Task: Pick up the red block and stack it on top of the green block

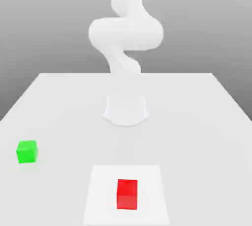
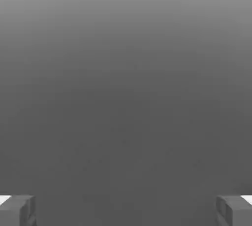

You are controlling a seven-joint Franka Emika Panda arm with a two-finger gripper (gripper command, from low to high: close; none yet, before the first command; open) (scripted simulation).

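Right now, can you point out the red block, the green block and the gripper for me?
red block (image 1: 127,194): exterior view, middle of its front face.
green block (image 1: 26,152): exterior view, middle of the cube.
gripper (image 2: 126,210): hand view, midway between its two fingertips, which stand wide apart.

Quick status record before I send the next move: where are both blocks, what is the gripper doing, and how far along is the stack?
red block: on the table, on a lighter square patch, near the front edge in the exterior view
green block: on the table, toward the exterior view's left, well apart from the red one
arm: raised above its base at the middle of the table
gripper: jaws wide open, nothing between them
stack: not begun; both blocks lie separate and untouched
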